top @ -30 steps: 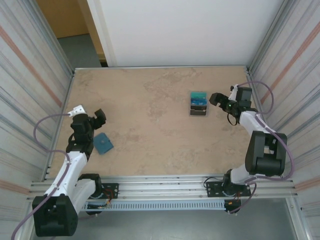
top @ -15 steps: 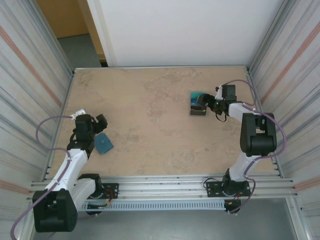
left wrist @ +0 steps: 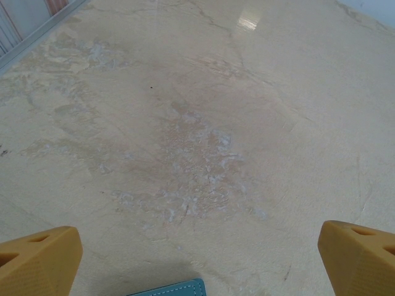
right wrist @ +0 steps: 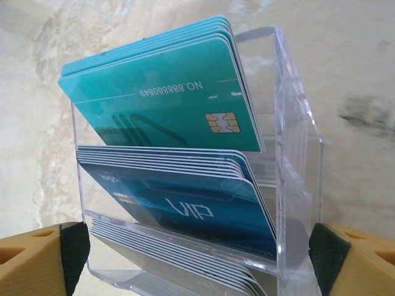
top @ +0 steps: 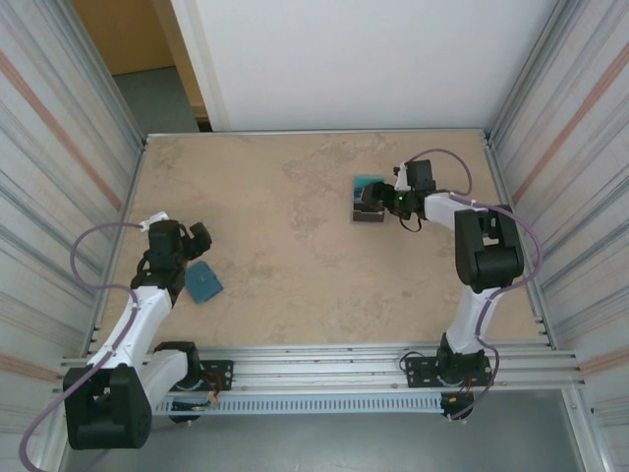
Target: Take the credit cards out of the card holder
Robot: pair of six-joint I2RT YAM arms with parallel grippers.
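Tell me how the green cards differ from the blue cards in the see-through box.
The green cards stand at the back and higher; the blue cards sit one step lower, in front. The front green card shows a gold chip and a row of numbers; the front blue card says VIP. Both bunches lean the same way inside the see-through box.

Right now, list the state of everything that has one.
left gripper: jaws open, empty.
right gripper: jaws open, straddling the clear stand.
clear stand: upright, tiers filled.
credit cards: standing in the clear stand, none removed.
card holder: lying flat, apparently closed.
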